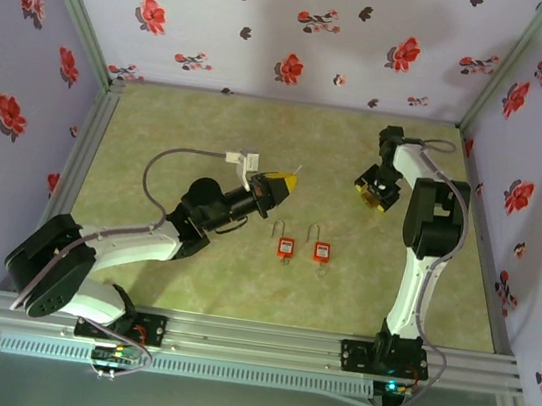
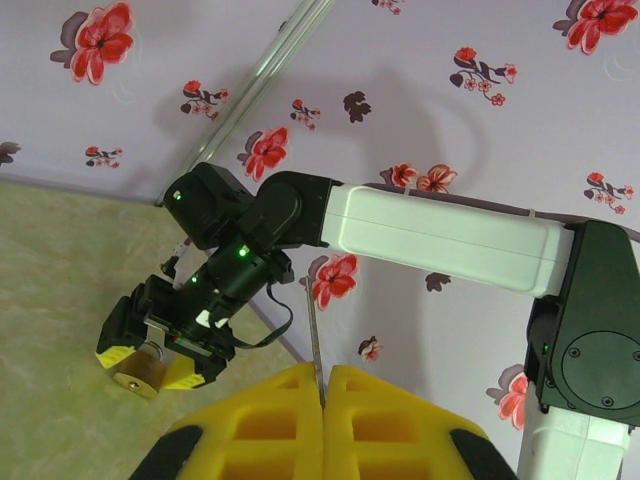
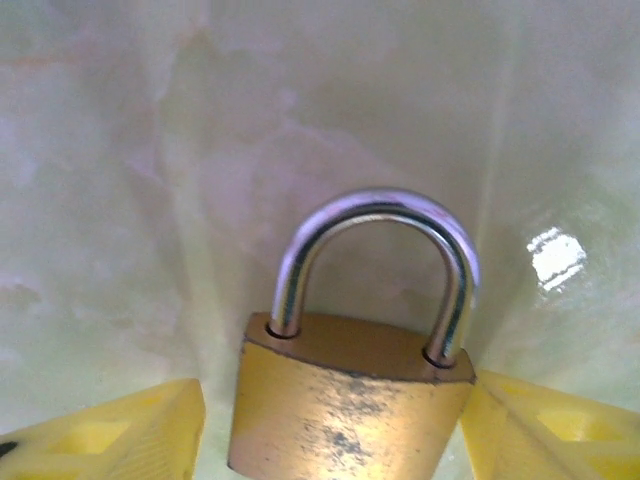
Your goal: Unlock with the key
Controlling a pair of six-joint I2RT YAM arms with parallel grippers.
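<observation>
In the right wrist view, the right gripper [image 3: 350, 445] has a yellow finger [image 3: 110, 430] on each side of the brass padlock [image 3: 350, 405]. It is still open around the lock's scuffed body, though the lower body is cut off by the frame edge. The steel shackle [image 3: 375, 250] sits with both legs in the body, over the pale green table [image 3: 120, 150]. No stamp on the worn brass can be read. In the left wrist view, the left gripper [image 2: 322, 375] is pinched narrow on the key [image 2: 314, 330]. The key is seen edge-on as a thin metal strip standing up from between the yellow pads, and its bow is hidden inside them. Beyond it, the same view shows the right gripper [image 2: 150, 355] from the front, with the brass padlock [image 2: 140, 368] resting on the table between its open fingertips, well apart from the key. From the top camera, two small red padlocks [image 1: 303, 249] lie side by side on the table [image 1: 160, 127], nearer the bases than either claw. Any marks on them are too small to read. Past them, the left gripper [image 1: 289, 180] and right gripper [image 1: 377, 196] face each other across a gap, and the key there is too thin to make out.
</observation>
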